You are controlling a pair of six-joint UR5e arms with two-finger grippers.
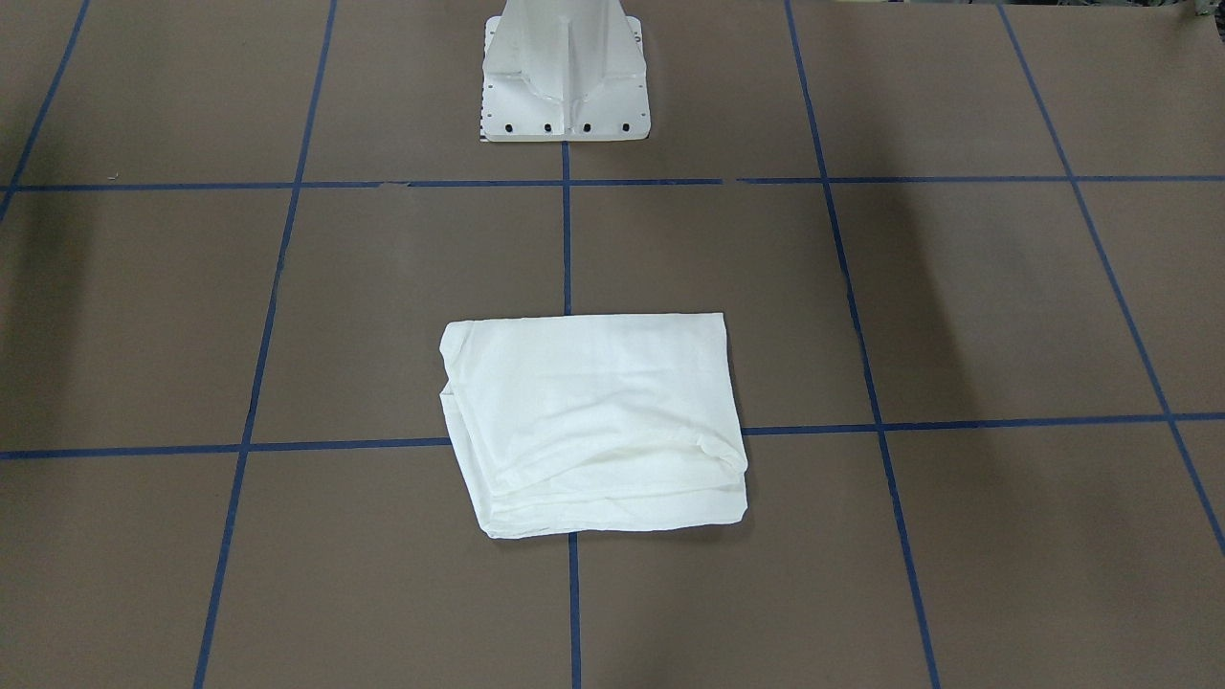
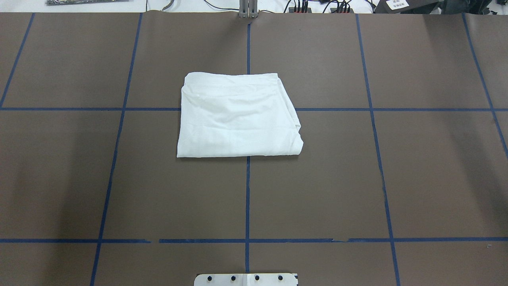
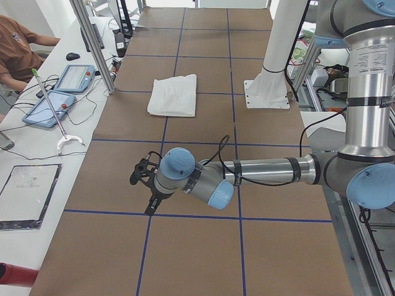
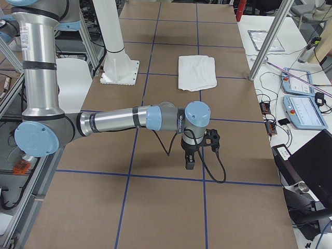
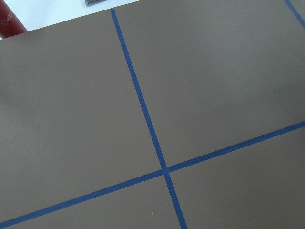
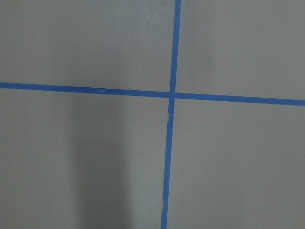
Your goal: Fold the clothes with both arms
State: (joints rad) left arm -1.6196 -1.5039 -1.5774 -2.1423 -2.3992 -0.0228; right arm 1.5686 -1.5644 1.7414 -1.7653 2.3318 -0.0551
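The clothes lie as one white shirt folded into a compact rectangle at the table's middle, also seen in the front-facing view and both side views. No print or collar shows. My left gripper hangs over bare table far from the shirt, toward the table's left end. My right gripper hangs likewise near the right end. Both show only in the side views, so I cannot tell whether they are open or shut. Nothing seems held. The wrist views show only brown table and blue tape, plus a red object and the white desk edge in the left one.
A white metal pedestal stands at the robot's side of the table, which is brown with blue tape lines. Beside the table, a desk holds teach pendants and a seated person. The pendants sit on the opposite side from the robot.
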